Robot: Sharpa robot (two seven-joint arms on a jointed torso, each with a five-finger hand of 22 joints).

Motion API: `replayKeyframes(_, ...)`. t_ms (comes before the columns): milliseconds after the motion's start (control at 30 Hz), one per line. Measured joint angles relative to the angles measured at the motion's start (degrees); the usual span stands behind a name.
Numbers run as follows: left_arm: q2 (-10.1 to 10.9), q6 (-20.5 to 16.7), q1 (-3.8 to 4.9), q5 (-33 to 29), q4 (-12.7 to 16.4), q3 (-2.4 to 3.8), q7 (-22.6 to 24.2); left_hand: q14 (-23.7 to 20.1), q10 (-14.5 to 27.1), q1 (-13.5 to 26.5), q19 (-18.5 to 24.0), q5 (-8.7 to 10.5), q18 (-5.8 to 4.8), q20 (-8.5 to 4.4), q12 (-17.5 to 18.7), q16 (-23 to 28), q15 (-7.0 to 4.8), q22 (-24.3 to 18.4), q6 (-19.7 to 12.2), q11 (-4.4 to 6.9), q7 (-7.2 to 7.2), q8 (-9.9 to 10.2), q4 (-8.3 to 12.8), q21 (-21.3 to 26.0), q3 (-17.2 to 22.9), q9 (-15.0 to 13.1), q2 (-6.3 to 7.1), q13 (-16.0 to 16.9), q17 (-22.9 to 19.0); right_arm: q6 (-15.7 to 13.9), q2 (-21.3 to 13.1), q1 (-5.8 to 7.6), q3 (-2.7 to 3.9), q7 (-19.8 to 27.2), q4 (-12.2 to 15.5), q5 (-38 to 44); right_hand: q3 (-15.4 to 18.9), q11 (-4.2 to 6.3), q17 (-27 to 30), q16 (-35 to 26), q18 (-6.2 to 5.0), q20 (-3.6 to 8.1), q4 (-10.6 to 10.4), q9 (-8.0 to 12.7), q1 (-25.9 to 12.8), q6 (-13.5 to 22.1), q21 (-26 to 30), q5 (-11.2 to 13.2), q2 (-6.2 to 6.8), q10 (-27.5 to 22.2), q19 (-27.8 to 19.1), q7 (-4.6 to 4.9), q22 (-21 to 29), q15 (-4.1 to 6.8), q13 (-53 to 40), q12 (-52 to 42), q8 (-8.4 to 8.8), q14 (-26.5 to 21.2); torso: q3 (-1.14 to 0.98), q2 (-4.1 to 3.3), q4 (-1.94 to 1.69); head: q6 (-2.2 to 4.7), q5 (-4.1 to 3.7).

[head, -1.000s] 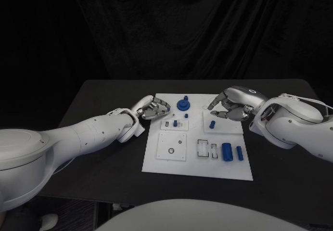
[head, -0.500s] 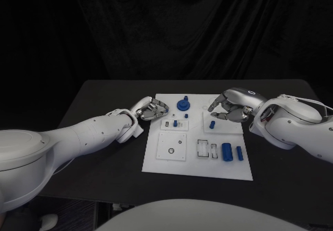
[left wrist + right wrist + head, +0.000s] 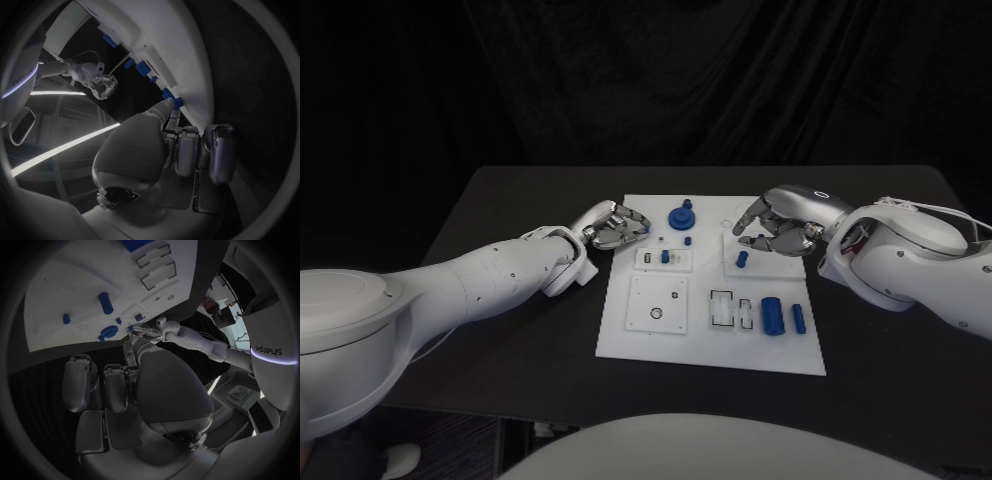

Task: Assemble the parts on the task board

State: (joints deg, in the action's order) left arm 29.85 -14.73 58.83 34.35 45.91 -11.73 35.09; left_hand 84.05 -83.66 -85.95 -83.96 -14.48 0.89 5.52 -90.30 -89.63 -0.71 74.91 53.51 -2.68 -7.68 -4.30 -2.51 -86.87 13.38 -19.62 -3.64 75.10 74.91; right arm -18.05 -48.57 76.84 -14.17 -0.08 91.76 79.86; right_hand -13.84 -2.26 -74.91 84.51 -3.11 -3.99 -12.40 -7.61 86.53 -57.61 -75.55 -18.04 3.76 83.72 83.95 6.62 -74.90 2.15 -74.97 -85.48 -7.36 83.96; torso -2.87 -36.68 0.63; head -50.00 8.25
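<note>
both hands hover curled over the task board [image 3: 711, 345]: left hand [image 3: 613, 224] probably holding a small blue piece and right hand [image 3: 780, 225] empty, reaching next for a blue peg [image 3: 741, 258]

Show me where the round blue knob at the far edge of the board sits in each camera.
Head view: the round blue knob stands at the far edge of the board, just beside the left hand.
Left wrist view: probably the blue piece just past that hand's fingertips, on the board.
Right wrist view: on the board, next to the left hand.
Shared landmark: the left hand, close beside the knob.
</note>
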Motion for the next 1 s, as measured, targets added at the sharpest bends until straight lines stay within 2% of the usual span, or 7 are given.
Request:
replayKeyframes(167,0.1,0.4,0.01,-0.2,0.0,0.07,-0.3,0.0,0.0,0.0,0.0,-0.01,0.46,-0.01,0.1,0.0,0.0,0.0,-0.4,-0.01,0.0,0.3,0.2,0.0,0.2,0.0,0.0,0.0,0.0,0.5,0.0,-0.03,0.02,-0.3,0.0,0.0,-0.2,0.0,0.0,0.0,-0.01,0.0,0.2,0.0,0.0,0.0,0.2,0.0,0.0,0.0,0.0,0.0,0.0,0.0,0.0,0.0,0.0,0.0,0.01,-0.03,0.0,0.0,0.09)
replayKeyframes(233,0.1,0.5,0.01,-0.3,0.0,0.07,-0.4,0.0,0.0,0.0,0.0,-0.02,1.28,-0.01,0.1,0.0,0.0,0.0,-0.7,-0.01,-0.1,0.3,0.2,0.0,0.2,0.0,0.0,0.0,0.0,0.7,0.0,-0.04,0.02,-0.4,0.0,0.0,-0.2,0.0,0.0,-0.2,0.0,0.0,0.2,0.0,0.0,0.0,0.2,0.0,0.0,0.0,0.0,0.0,0.0,0.0,0.0,0.0,0.0,0.0,0.01,-0.03,-0.01,0.0,0.14)
replayKeyframes(700,0.6,0.8,-0.06,-0.4,0.3,0.05,-0.4,0.0,-0.1,-0.1,0.1,-0.09,1.28,-0.11,0.1,0.0,0.0,0.0,-2.2,0.15,0.41,0.5,-0.2,0.2,0.5,0.5,-0.08,0.0,0.0,1.6,0.0,-0.07,-0.01,-1.0,0.0,0.0,-0.3,0.21,0.0,-0.2,0.0,0.0,0.3,0.1,0.0,0.0,0.4,-0.3,0.0,-0.2,0.0,0.0,0.0,0.0,0.0,0.0,0.0,0.0,-0.01,-0.03,0.0,0.0,0.44)
replayKeyframes(900,0.7,0.9,-0.1,-0.4,0.3,0.03,-0.4,0.0,-0.3,-0.1,0.2,0.44,1.29,-0.22,0.1,0.0,0.0,0.0,-5.2,0.27,0.8,0.5,-0.2,0.2,0.5,1.1,-0.06,0.0,0.0,1.9,0.1,-0.07,0.0,-1.1,0.0,0.0,-0.3,0.21,0.0,-0.2,0.0,0.0,0.3,0.1,0.0,0.0,0.4,-0.3,0.0,-0.2,0.0,0.0,0.0,0.0,0.0,0.0,0.0,0.0,-0.01,-0.02,0.0,0.0,0.6)
replayKeyframes(1000,0.7,1.0,-0.1,-0.3,0.3,0.02,-0.4,0.0,-0.2,0.5,0.2,0.8,1.29,-0.23,0.1,0.0,0.0,0.0,-6.9,0.54,1.11,0.5,-0.2,0.2,0.5,1.4,0.53,0.0,0.0,2.0,0.1,-0.08,0.0,-1.2,0.0,0.0,-0.3,0.21,0.0,-0.2,0.0,0.0,0.3,0.2,0.0,0.0,0.4,-0.3,0.0,-0.2,0.0,0.0,0.0,0.0,0.0,0.0,0.0,0.0,-0.01,-0.02,0.0,0.0,0.65)
